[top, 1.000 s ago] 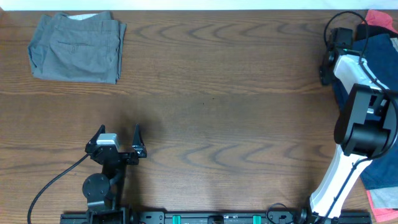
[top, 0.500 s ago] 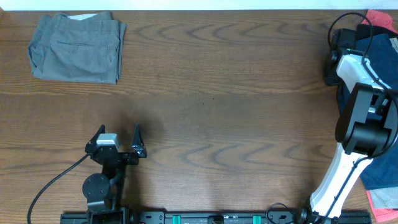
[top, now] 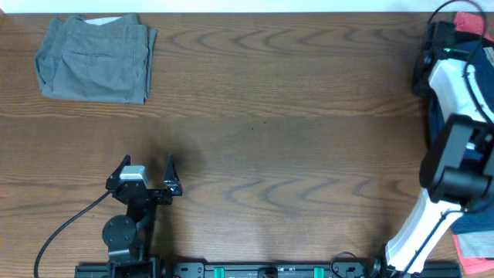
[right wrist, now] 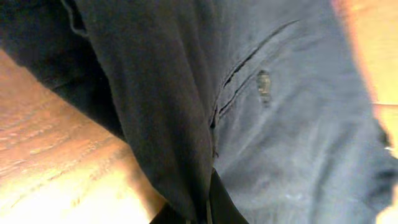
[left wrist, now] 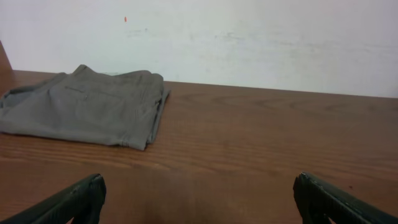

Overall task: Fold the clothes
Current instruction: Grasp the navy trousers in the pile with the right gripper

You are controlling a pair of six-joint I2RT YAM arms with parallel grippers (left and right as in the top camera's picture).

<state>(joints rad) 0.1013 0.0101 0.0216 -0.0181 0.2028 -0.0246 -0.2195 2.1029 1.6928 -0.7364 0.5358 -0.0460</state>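
Dark navy blue shorts (right wrist: 292, 124) fill the right wrist view, lying in the clothes pile (top: 485, 62) at the table's far right edge. My right gripper (right wrist: 205, 208) is shut on a fold of this navy fabric; overhead it sits at the back right corner (top: 434, 40), fingers hidden under the arm. A grey-olive pair (top: 96, 58) lies folded at the back left, also ahead in the left wrist view (left wrist: 87, 112). My left gripper (top: 147, 174) rests near the front left, open and holding nothing, its black fingertips (left wrist: 84, 198) wide apart.
Coral-red cloth (top: 472, 23) pokes out at the back right corner and again at the front right (top: 475, 251). The wooden table (top: 270, 116) stretches between the arms. A white wall (left wrist: 249, 43) stands behind the table's far edge.
My right arm has moved right and toward the back corner, over the pile, and its gripper has closed on the navy shorts. The left arm has not moved.
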